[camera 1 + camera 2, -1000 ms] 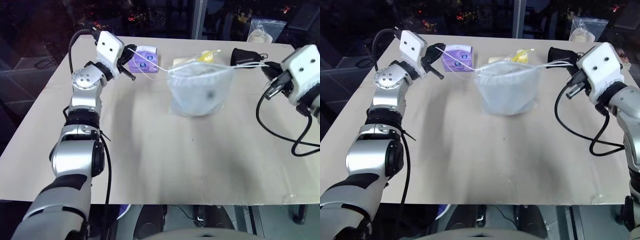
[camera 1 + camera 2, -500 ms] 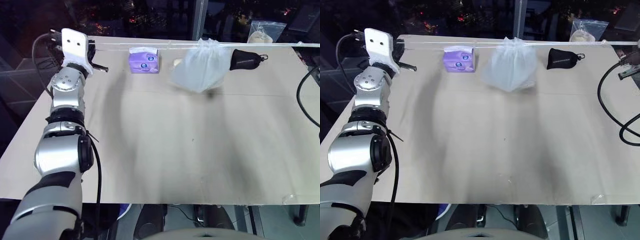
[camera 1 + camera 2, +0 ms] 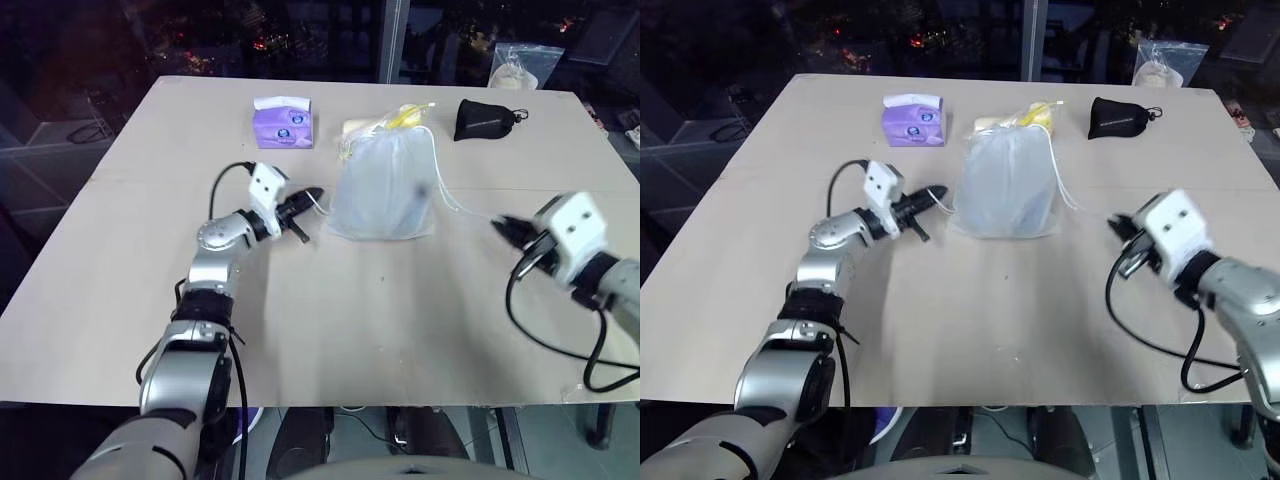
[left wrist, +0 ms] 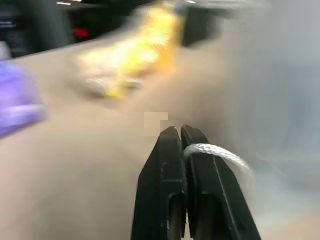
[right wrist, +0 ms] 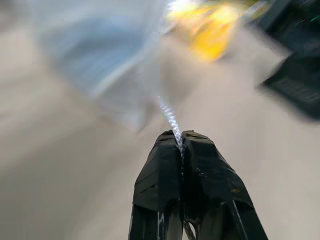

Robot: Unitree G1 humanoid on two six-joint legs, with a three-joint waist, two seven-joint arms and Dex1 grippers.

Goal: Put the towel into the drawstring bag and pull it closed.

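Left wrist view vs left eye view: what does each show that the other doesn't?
Left wrist view alone: close up, the left hand shut on a white cord, looped over one finger.

Left eye view alone: the right hand with the other cord, the black pouch, the table edge to edge, and the bag lying whole and spread wide.

Both: the bag, the purple tissue pack and the yellow packet behind the bag.

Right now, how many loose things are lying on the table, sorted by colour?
White: 1, drawstring bag
Purple: 1, tissue pack
Black: 1, small pouch
Yellow contents: 1, clear packet
Clear: 1, plastic bag at the far edge
Total: 5
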